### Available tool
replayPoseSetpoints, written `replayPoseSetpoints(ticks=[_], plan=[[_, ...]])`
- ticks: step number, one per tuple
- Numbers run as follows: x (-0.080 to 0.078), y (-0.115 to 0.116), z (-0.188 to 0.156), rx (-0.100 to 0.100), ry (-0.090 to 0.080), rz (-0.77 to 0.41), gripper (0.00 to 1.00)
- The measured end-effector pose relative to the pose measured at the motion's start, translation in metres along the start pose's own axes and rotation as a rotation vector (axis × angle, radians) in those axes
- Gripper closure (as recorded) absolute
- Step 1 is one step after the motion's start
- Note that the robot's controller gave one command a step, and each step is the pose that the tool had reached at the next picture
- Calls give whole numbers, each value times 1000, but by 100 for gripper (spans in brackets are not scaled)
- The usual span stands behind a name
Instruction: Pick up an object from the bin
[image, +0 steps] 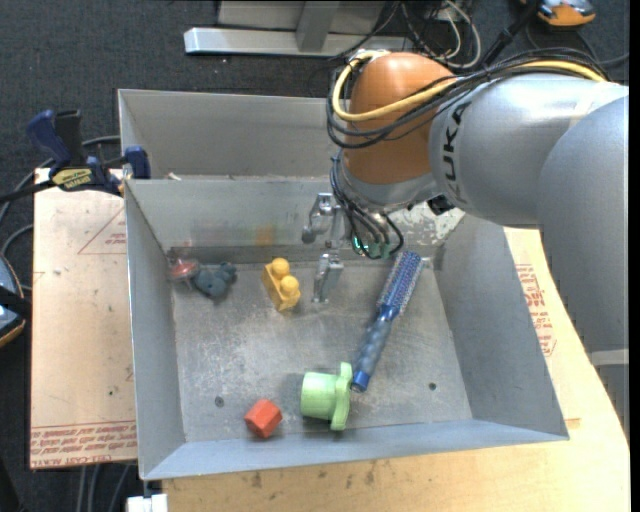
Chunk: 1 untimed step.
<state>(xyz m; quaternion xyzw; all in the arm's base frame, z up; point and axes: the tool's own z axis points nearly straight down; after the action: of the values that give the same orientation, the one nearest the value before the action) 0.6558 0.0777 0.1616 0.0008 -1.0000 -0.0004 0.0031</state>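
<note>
My gripper (323, 248) hangs under the orange wrist cover, over the back middle of the bin. Its two metal fingers stand apart, open, with nothing between them. Just left of the lower fingertip (326, 280) lies a small yellow figure (283, 283), close to it but apart. To the right, a long blue brush (388, 315) lies slanted on the bin floor, running from under the arm down towards the front.
A light green spool-shaped piece (325, 397) and a small red block (263, 418) lie near the front wall. At the back left, a grey-blue lump (214, 280) sits beside a small pinkish thing (183, 268). The arm covers the bin's back right.
</note>
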Motion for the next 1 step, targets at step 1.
replayPoseSetpoints(ticks=[1], plan=[[3, 14, 77, -2, -15, 78, 0]])
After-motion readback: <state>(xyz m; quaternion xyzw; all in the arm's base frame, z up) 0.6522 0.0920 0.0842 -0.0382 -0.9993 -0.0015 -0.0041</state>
